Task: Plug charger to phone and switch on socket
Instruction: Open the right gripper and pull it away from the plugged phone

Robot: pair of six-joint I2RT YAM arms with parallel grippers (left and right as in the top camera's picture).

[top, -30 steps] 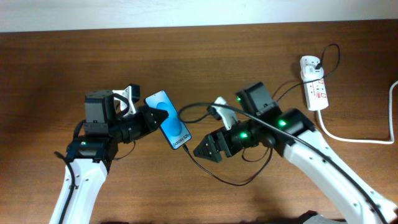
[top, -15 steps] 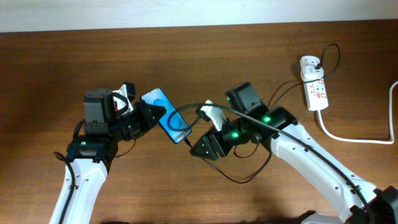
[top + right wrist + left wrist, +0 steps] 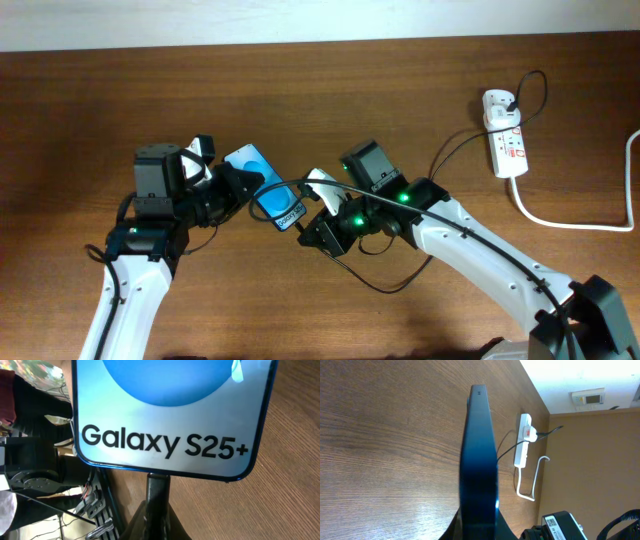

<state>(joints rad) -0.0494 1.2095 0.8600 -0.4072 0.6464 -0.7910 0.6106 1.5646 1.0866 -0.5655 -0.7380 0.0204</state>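
The left hand (image 3: pixel 247 188) is clamped on the slim rectangular smartphone with a bright blue screen (image 3: pixel 258 168), holding it raised and tilted above the brown wooden bench (image 3: pixel 400 60), left of its middle. In the left wrist view the smartphone (image 3: pixel 479 460) shows edge-on between the jaws. The right hand (image 3: pixel 308 232) is closed on the small plug tip (image 3: pixel 157 487) of the long thin black charger cable (image 3: pixel 390 290). The tip touches the middle of the smartphone's lower edge, just under the words "Galaxy S25+" (whether it is fully seated I cannot tell). From there the cable loops under the right arm and runs up to the white oblong plastic power strip (image 3: pixel 505 142), which lies well apart at the bench's far right. Its thick white cord (image 3: pixel 570 222) trails off to the right edge. The switches are too small to read.
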